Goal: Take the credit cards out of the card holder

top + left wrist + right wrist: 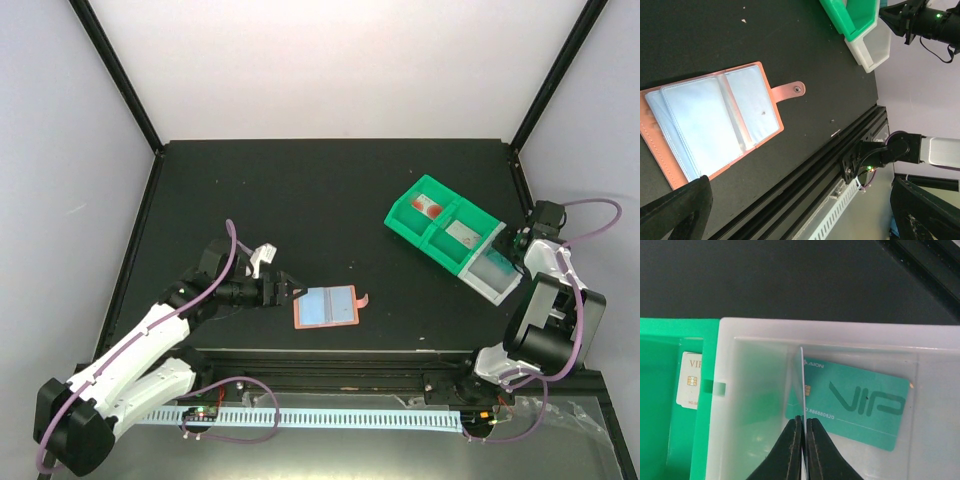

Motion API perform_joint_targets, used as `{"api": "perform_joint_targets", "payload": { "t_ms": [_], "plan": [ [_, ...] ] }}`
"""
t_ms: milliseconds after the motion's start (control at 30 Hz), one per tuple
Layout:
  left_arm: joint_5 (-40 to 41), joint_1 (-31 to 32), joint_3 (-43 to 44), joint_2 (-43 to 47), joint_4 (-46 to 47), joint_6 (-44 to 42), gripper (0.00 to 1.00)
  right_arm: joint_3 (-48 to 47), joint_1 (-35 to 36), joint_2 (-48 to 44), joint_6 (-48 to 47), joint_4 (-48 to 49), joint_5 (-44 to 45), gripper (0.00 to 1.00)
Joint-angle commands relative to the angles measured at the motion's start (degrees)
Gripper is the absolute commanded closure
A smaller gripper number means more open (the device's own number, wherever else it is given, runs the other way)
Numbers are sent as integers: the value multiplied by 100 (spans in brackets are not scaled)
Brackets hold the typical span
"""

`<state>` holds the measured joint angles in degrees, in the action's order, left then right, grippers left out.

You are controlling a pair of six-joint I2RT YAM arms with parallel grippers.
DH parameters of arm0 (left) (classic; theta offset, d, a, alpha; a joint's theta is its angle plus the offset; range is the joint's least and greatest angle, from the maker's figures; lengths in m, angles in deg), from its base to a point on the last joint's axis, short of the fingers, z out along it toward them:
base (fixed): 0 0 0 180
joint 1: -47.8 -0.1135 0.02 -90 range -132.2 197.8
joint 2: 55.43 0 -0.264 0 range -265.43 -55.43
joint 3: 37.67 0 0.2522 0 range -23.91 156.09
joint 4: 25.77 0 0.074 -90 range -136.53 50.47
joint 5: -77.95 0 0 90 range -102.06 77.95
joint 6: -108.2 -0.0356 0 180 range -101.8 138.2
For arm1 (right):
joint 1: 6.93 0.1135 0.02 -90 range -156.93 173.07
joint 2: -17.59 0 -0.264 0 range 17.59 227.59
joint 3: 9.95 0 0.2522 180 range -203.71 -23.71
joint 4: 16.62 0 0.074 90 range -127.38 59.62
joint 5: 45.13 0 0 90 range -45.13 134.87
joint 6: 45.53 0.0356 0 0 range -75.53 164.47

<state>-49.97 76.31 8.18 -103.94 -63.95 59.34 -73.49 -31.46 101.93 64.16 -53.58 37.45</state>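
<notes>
While card between fingers, teal card in bin

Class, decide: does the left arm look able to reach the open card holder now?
Probably yes: the left end effector sits open right beside the card holder, with nothing between them.

teal card reads AION, VIP and a number

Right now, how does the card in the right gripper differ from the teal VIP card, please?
The held card stands edge-on, showing only a thin white edge; the teal VIP card lies flat, face up. The right gripper pinches the held card; the teal VIP card lies free. Both appear at the translucent white bin.
</notes>
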Motion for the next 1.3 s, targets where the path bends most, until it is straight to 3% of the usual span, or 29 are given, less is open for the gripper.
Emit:
{"api": "perform_joint_targets", "payload": {
  "t_ms": [0,300,633,767,933,1267],
  "plan": [
    [84,-43,139,-74,6,-27,1,107,-38,31,85,322,83,93],
    [172,-45,211,-137,-86,-115,1,126,-42,-124,264,230,289,79],
    [334,-42,187,-30,-204,-203,1,-222,-29,-326,486,-335,672,73],
    [361,-39,166,-47,-140,-208,1,-234,116,-469,408,-342,433,61],
    [349,-39,13,-111,126,-168,3,-272,434,-755,365,-578,500,60],
    [202,-14,-364,-408,639,-145,17,-113,1108,-2135,616,-777,-682,60]
  ]
}}
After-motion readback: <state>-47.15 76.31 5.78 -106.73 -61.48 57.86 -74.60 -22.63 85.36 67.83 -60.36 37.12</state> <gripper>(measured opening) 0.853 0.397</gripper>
